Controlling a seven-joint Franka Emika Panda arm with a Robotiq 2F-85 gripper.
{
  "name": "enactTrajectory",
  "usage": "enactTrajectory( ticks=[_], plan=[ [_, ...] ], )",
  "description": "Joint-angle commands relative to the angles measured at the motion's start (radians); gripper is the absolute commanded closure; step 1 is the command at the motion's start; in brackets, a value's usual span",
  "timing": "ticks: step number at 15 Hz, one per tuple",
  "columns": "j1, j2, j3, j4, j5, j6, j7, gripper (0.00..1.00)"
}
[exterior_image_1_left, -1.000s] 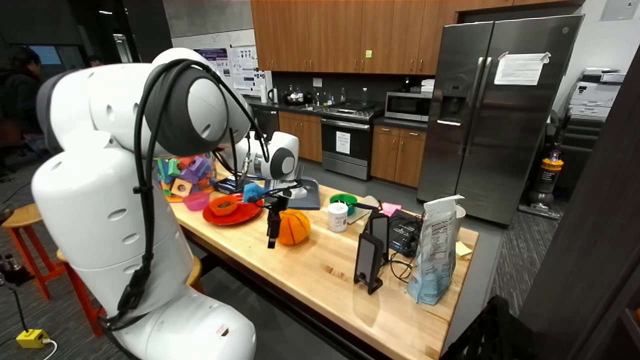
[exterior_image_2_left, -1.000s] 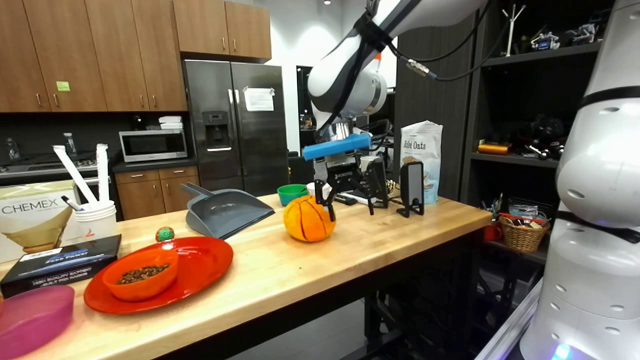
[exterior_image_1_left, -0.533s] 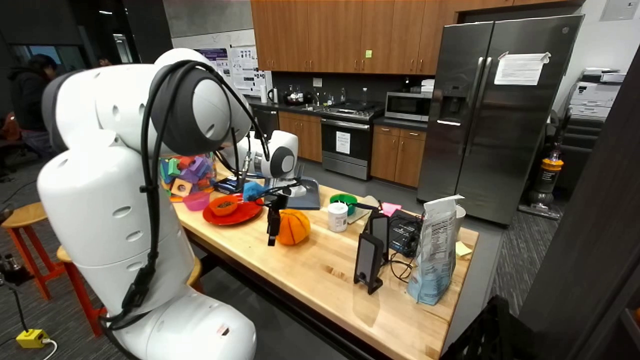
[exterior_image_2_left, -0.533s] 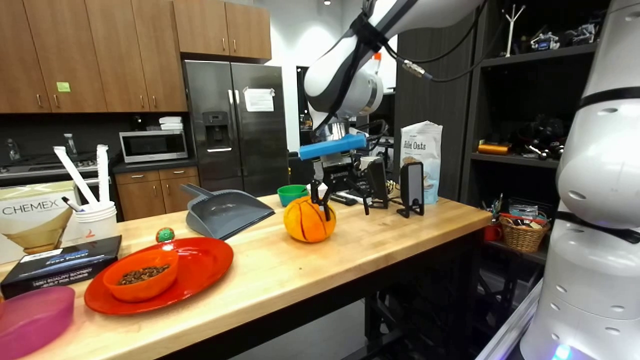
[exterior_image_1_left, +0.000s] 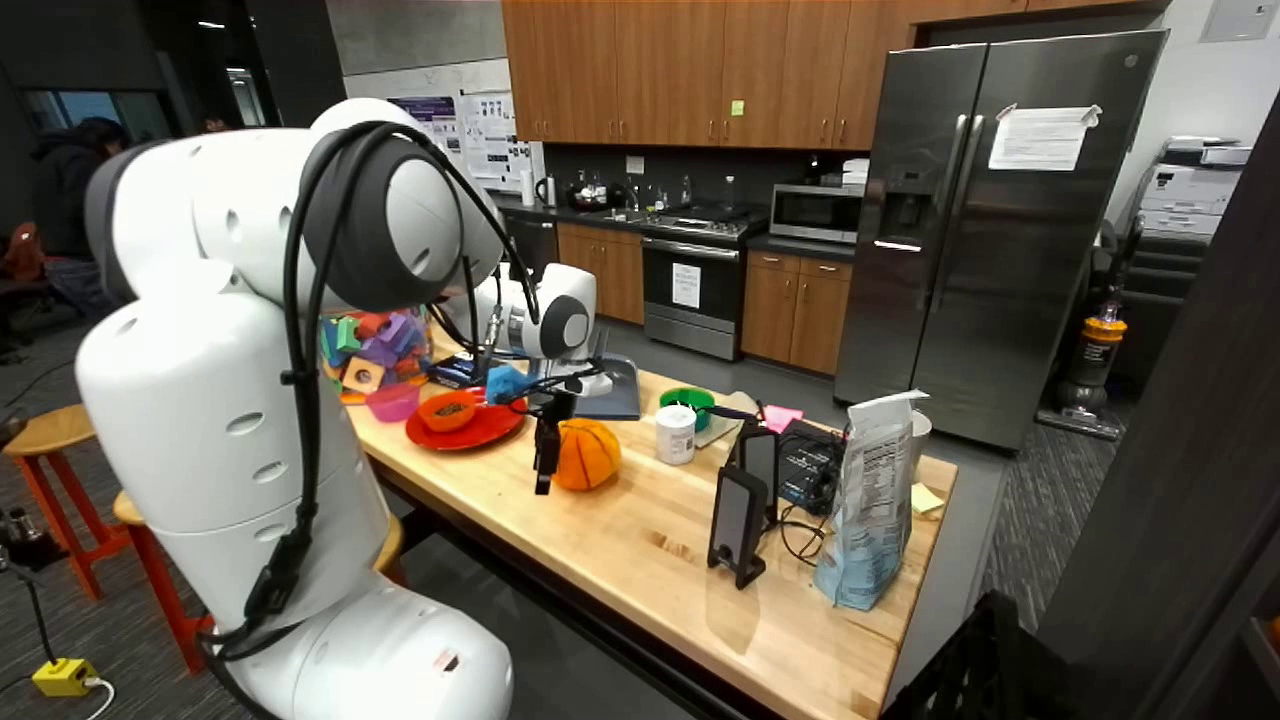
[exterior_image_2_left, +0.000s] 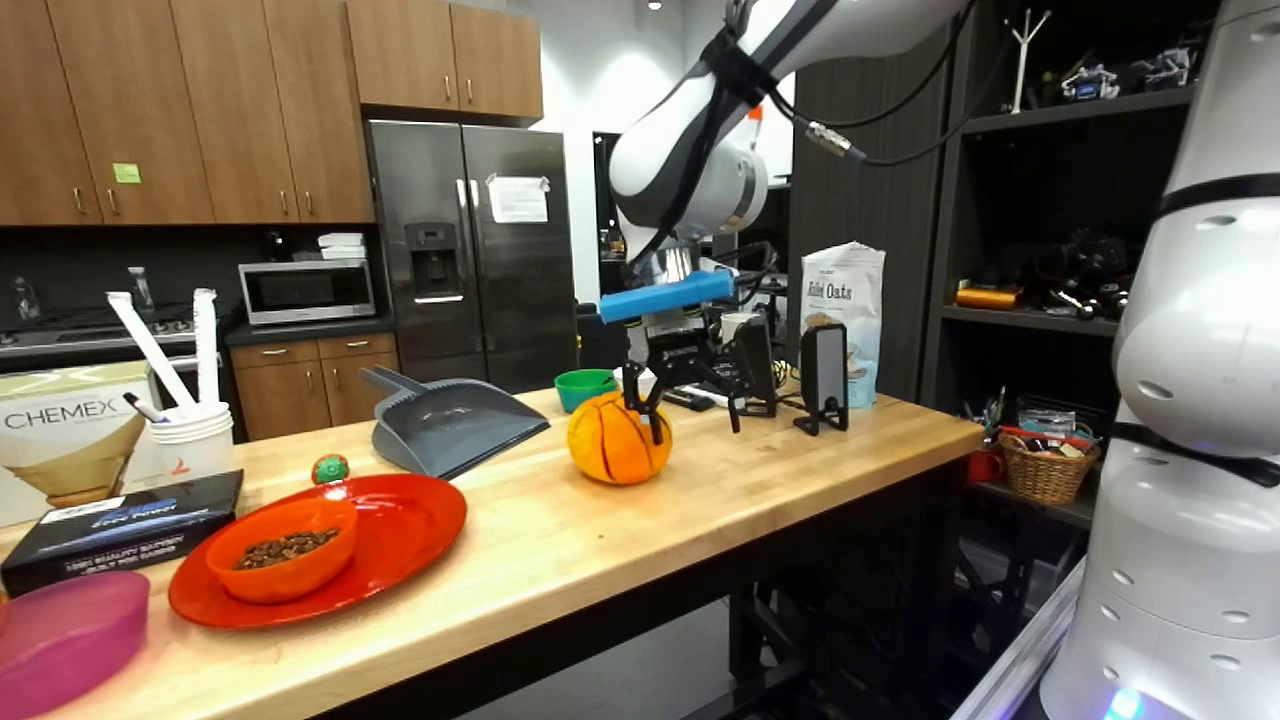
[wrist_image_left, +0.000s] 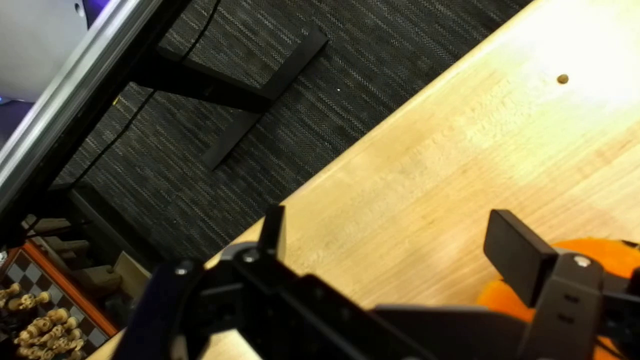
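Note:
My gripper (exterior_image_2_left: 696, 432) hangs open over the wooden table (wrist_image_left: 425, 180), with nothing between its fingers. Nearest to it is an orange ball (exterior_image_2_left: 612, 442) with dark lines, resting on the tabletop. One finger overlaps the ball in both exterior views; whether they touch I cannot tell. In the wrist view the ball (wrist_image_left: 607, 256) shows partly behind the right-hand finger (wrist_image_left: 517, 255), outside the gap between the fingers. Only bare wood and the table's edge lie between the pads there. A blue bar (exterior_image_2_left: 667, 296) sits across the wrist above the gripper.
A red plate (exterior_image_2_left: 415, 535) carries an orange bowl (exterior_image_2_left: 275, 588) of brown bits. Behind stands a grey dustpan (exterior_image_2_left: 455, 430). A white canister (exterior_image_1_left: 676, 436), green bowl (exterior_image_2_left: 583, 388), two black speakers (exterior_image_1_left: 736, 520) and an oats bag (exterior_image_1_left: 872, 510) stand on the ball's far side from the plate.
Over the first half second the gripper shifted slightly left in an exterior view, further across the ball. Since then it has hardly moved. It stays open and the ball has not moved.

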Motion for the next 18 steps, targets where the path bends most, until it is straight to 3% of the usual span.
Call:
enactTrajectory(
  ticks=[1,7,10,18],
  plan=[
    [0.019,0.03,-0.016,0.007,-0.035,0.04,0.036,0.0],
    [0.031,0.106,-0.019,0.063,-0.149,0.088,0.09,0.0],
    [0.045,0.144,-0.022,0.086,-0.216,0.165,0.116,0.0],
    [0.075,0.231,-0.02,0.093,-0.128,0.509,-0.071,0.0]
  ],
)
